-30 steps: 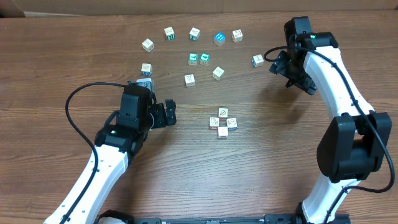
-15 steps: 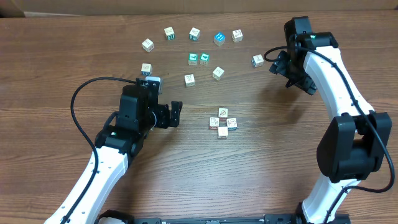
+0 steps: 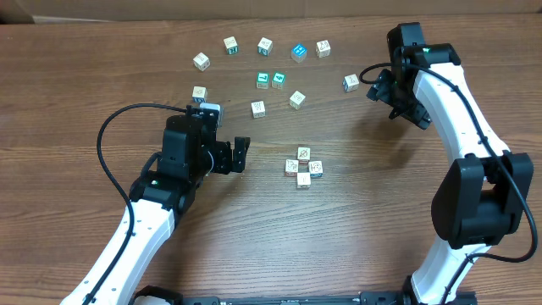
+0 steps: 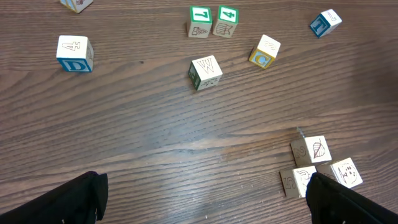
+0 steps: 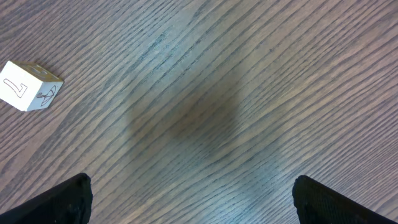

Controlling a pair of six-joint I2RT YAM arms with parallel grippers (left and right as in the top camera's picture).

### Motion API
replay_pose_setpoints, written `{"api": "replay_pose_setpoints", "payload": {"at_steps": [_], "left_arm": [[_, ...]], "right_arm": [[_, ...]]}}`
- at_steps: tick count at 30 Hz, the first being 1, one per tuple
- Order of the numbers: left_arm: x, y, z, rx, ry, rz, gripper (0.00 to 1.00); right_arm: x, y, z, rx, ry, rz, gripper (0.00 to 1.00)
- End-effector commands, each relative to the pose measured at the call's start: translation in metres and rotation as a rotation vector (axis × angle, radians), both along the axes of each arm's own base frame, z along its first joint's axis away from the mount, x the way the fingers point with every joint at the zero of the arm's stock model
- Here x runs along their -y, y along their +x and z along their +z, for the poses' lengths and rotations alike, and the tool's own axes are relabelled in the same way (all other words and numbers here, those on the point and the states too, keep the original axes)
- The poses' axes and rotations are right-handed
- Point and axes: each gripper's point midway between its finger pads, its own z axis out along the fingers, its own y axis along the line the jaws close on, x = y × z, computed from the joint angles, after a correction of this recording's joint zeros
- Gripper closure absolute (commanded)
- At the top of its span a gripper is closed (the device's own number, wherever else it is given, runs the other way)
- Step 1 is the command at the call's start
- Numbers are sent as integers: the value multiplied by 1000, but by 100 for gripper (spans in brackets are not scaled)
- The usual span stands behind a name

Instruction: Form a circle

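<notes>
The circle is a tight ring of small whitish cubes with printed marks, just right of the table's middle. My left gripper stands open a little to its left, nothing between the fingers. In the left wrist view the circle sits low on the right, partly hidden behind my right fingertip, and the left gripper spans bare wood. My right gripper hovers open at the back right, away from the ring. The right wrist view shows the right gripper open over bare table.
Loose cubes lie scattered at the back: a W cube, a D cube, a green pair, a blue cube and several whitish ones. One cube sits just left of the right gripper, showing as this cube in its wrist view.
My left gripper slid a little to the right, toward the ring, then stopped. The right arm and all the cubes stayed put.
</notes>
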Motion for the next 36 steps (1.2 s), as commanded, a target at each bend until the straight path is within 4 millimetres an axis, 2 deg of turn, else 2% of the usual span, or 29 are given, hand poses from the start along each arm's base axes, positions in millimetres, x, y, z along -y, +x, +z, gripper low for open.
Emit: {"api": "replay_pose_setpoints", "payload": {"at_steps": [1,10,19,27,36], "left_arm": [[1,-3,5,24,3,-23,0],[2,0,5,71,-10,-23,0],[-3,-20,-19,160,-36,-20,0],[-5,-25,-8,284,-70,-20,1],[1,-16,23,409,-117,-34,0]], "right_arm": [[0,5,18,52,-1,-3,0],[0,5,18,52,-1,-3,0],[0,5,18,52,-1,-3,0],[0,5,18,52,-1,-3,0],[0,5,18,52,-1,-3,0]]}}
